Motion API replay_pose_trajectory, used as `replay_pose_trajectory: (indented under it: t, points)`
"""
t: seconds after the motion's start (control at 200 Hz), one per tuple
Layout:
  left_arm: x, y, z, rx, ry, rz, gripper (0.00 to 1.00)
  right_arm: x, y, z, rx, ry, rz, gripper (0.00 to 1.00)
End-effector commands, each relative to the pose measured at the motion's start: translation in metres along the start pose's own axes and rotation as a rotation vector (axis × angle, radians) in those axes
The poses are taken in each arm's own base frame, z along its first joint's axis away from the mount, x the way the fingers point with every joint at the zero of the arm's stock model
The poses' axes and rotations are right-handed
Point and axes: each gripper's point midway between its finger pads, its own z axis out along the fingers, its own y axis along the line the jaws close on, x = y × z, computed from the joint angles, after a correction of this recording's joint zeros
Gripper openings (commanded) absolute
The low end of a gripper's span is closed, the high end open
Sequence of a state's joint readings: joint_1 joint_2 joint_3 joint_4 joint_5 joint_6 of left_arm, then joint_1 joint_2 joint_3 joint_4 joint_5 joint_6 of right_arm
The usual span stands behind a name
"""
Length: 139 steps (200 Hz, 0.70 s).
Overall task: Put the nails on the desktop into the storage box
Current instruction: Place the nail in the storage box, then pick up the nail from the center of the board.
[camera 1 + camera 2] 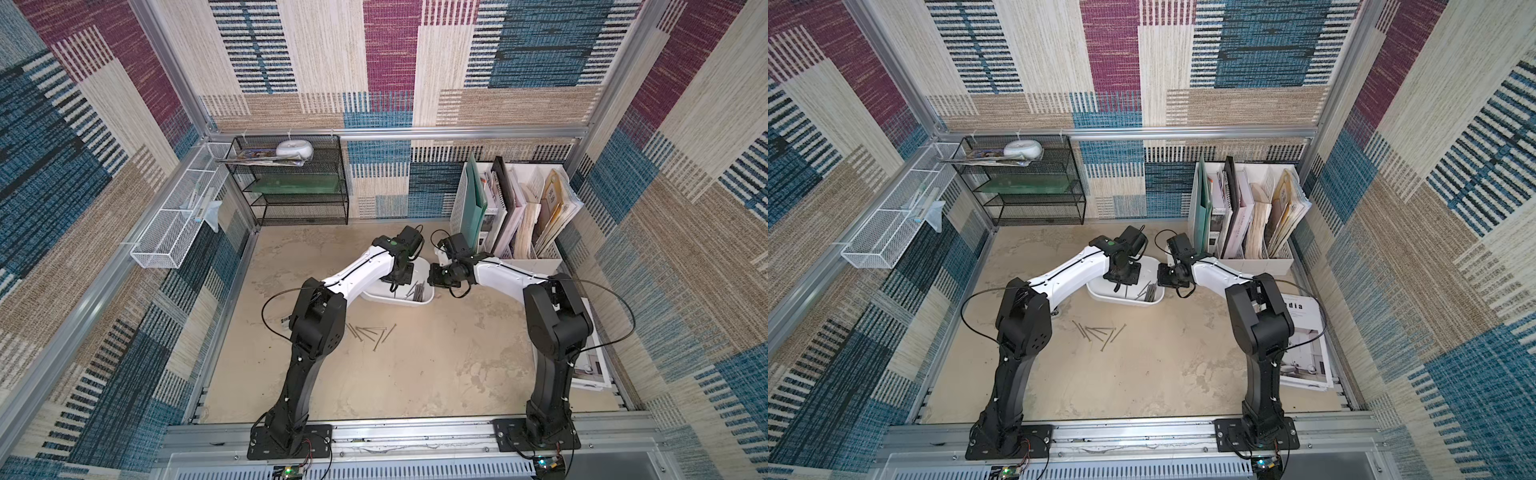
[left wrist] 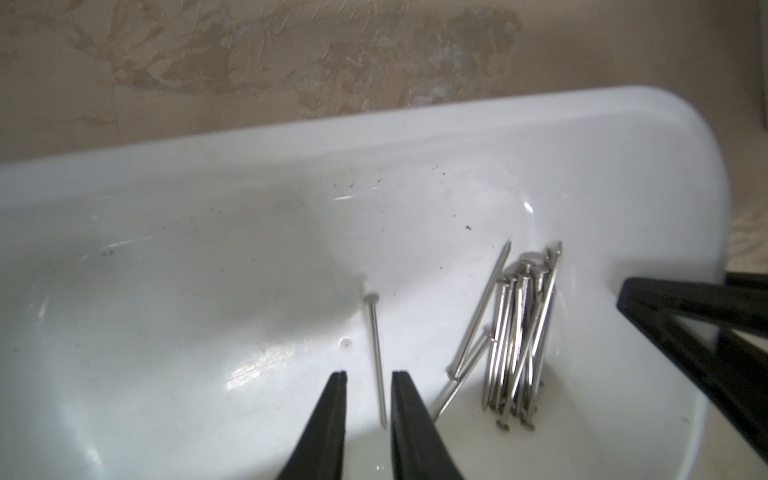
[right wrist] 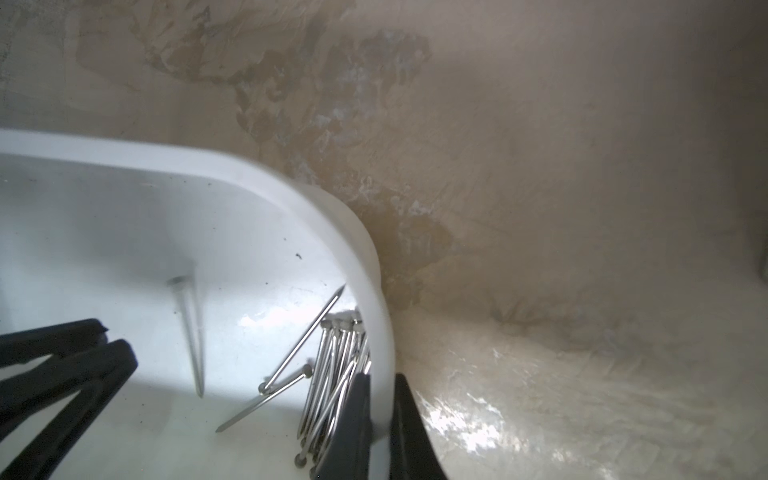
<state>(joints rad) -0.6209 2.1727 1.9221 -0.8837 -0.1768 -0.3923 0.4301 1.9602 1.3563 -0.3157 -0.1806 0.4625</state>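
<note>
Left arm (image 1: 353, 272): elbow raised, white forearm slanting inward, wrist pitched downward.
Left gripper (image 2: 370, 376): fingers parted by a narrow gap, seemingly clasping nothing, though the view is blurred.
Right arm (image 1: 498, 268): mirrored pose, forearm slanting inward.
Right gripper (image 3: 382, 378): fingers pinched on either side of the storage box (image 3: 361, 245) wall.

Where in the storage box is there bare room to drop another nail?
The storage box floor is bare from the lone nail out to the end opposite the nail pile. The pile's end is crowded.
</note>
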Motion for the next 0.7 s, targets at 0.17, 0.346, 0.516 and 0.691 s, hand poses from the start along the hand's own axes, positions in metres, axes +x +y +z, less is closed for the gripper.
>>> replay_pose_trajectory:
  t: [0.17,0.346,0.516,0.691]
  points:
    - [0.014,0.012,-0.082,0.083,-0.085,-0.068,0.35,0.008,-0.014,-0.012,0.060,-0.060,0.070,0.00]
    - [0.056,0.032,-0.122,0.132,-0.122,-0.070,0.36,0.009,-0.014,-0.020,0.082,-0.134,0.118,0.00]
    - [0.114,0.046,-0.113,0.152,-0.086,-0.067,0.36,0.004,-0.020,-0.024,0.108,-0.205,0.187,0.00]
    - [0.146,0.040,-0.090,0.180,-0.049,-0.022,0.36,-0.009,-0.030,-0.024,0.154,-0.252,0.258,0.00]
